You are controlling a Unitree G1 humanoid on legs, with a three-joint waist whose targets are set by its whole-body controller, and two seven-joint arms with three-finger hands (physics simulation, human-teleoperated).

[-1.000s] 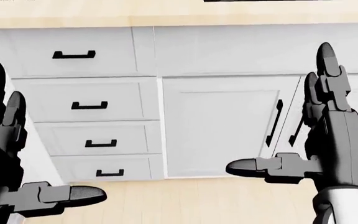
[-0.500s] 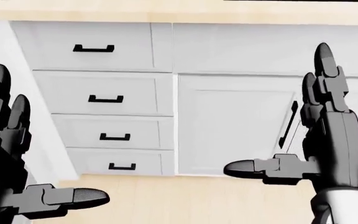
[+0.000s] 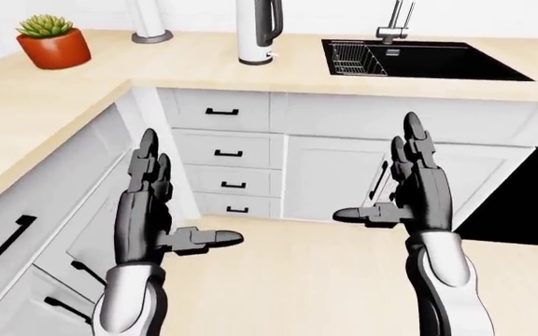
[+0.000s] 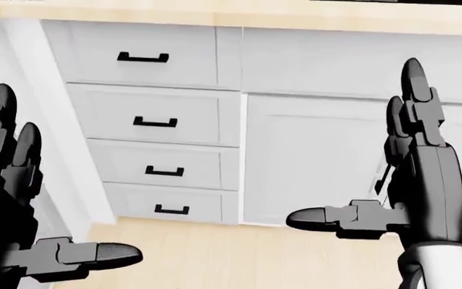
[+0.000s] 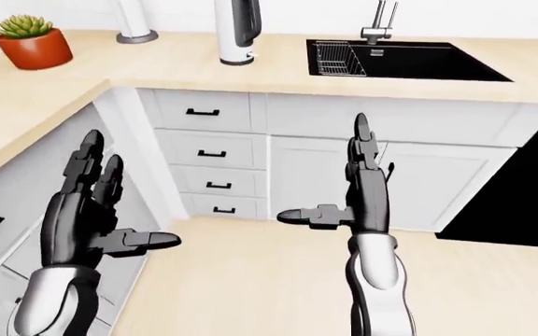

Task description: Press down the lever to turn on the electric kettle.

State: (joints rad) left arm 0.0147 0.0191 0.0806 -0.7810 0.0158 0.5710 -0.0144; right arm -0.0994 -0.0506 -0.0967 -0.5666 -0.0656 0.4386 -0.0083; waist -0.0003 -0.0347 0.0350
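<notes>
Electric kettle: a tall white cylinder with a dark handle and a small lever tab at its base, standing upright on the pale wood-grain countertop near the top of the left-eye view, well apart from both hands; its upper end is cut off by the frame.

Nearest the camera, the left hand and the right hand are raised palm-inward over the light plank floor, each with its dark, segmented fingers held close together and the thumb jutting sideways toward the other hand; neither holds anything.

Compared with the head view of a second ago, the whole picture has shifted: the stack of four white drawers with black bar handles now sits farther right and slightly higher, and a cabinet corner shows at the left edge. This is camera motion; the hands keep their pose.

Beyond the hands stand white panelled cabinet doors.

Farther off on the countertop: a black rectangular sink holding a wire rack, a metal faucet beside it, and a green succulent in a terracotta pot at upper left.
</notes>
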